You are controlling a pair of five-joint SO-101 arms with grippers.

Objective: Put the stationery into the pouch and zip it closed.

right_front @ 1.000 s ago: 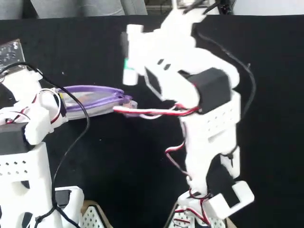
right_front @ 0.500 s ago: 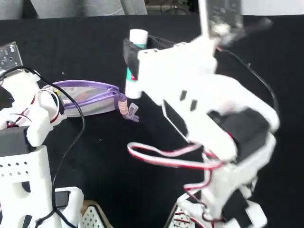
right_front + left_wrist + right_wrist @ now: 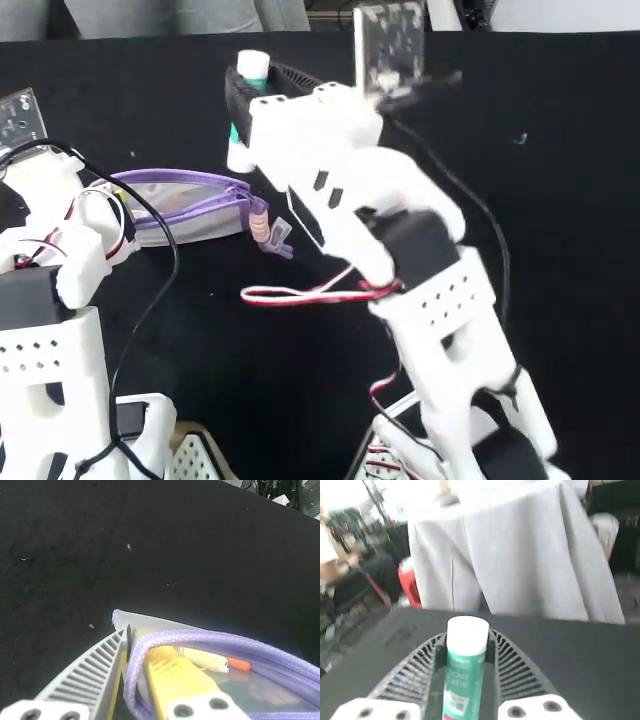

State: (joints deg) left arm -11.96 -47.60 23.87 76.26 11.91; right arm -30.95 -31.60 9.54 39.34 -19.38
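A glue stick (image 3: pixel 241 152) with a white cap and green label hangs upright in my right gripper (image 3: pixel 246 100), which is shut on it above the table, just behind the zipper end of the pouch. In the right wrist view the glue stick (image 3: pixel 464 666) stands between the ribbed fingers (image 3: pixel 410 675). The clear, purple-edged pouch (image 3: pixel 187 206) lies on the black table with its mouth open. My left gripper (image 3: pixel 136 643) is shut on the pouch rim (image 3: pixel 225 641) at the pouch's left end. Cream and orange stationery (image 3: pixel 220 665) lies inside.
The zipper pull (image 3: pixel 270 233) with a pink tag hangs at the pouch's right end. The right arm's red and white cable (image 3: pixel 300 294) loops low over the table near it. The black table (image 3: pixel 560 150) is bare to the right and behind.
My right arm swung left and towards the far edge with the glue stick, from beside the zipper pull to behind the pouch's end. The left arm and pouch stayed still.
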